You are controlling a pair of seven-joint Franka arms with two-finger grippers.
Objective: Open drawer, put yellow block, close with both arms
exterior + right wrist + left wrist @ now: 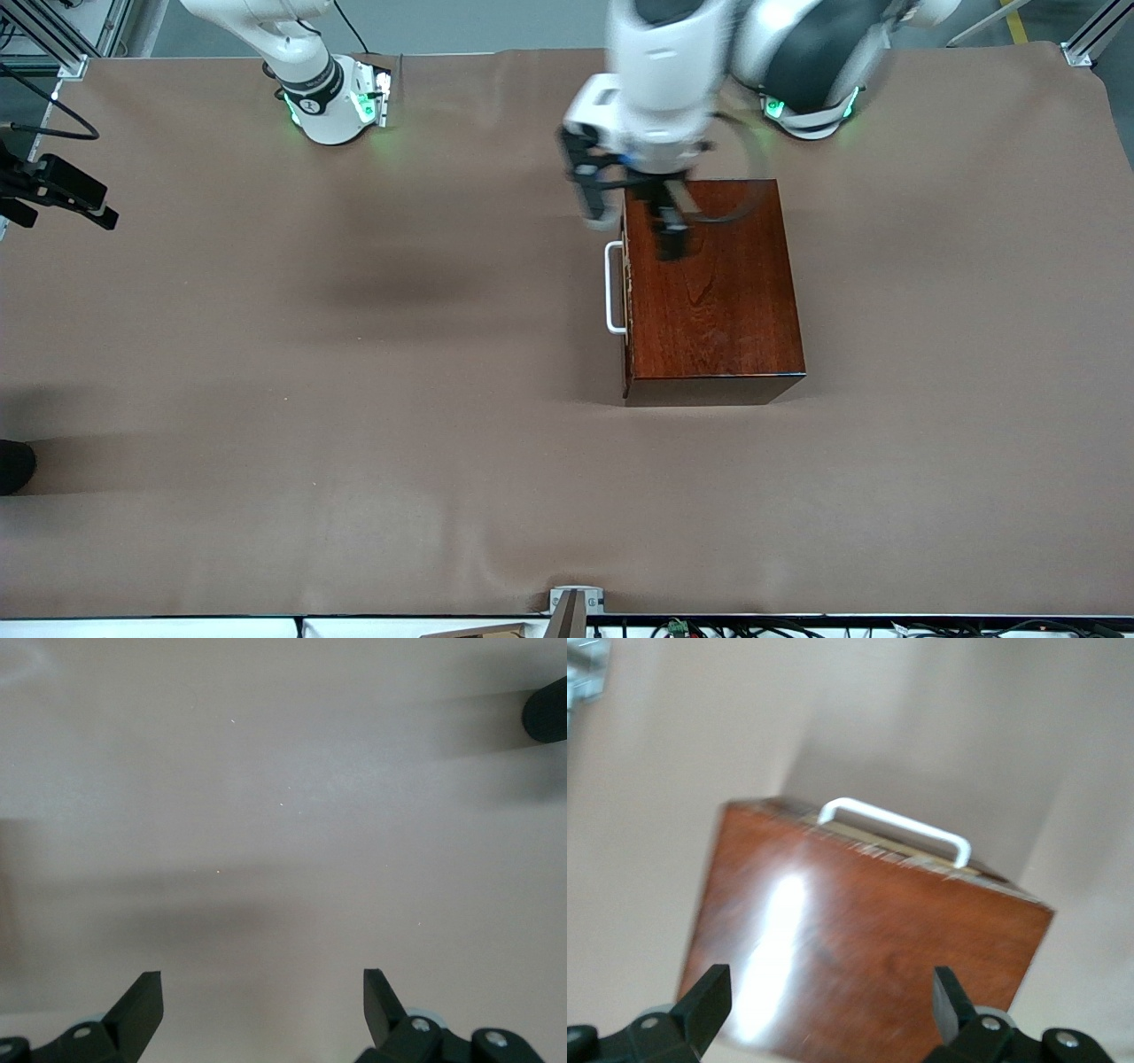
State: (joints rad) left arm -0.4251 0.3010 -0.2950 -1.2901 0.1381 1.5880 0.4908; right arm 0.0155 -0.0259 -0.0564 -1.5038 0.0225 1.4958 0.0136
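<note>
- The drawer (626, 288) is seen shut or nearly shut in the dark wooden box (713, 288); its white handle (613, 288) faces the right arm's end of the counter (354, 399).
- The yellow block is not seen in any view; whether it already lies in the drawer cannot be told.
- Step in hand, as judged: either the start of opening or the end of closing. The frames alone do not settle it.
- The left gripper (633, 221) is moving over the box's top edge, at the end farther from the front camera, high above the box. Its fingers (709, 1001) are spread wide and grip nothing.
- The left arm is bent steeply down from its base, wrist pointing at the box top.
- The right gripper (263, 997) hangs over bare counter, with fingers spread and empty; this arm is judged to be waiting.
- If opening comes next, the fingers would need lowering onto the handle.
</note>
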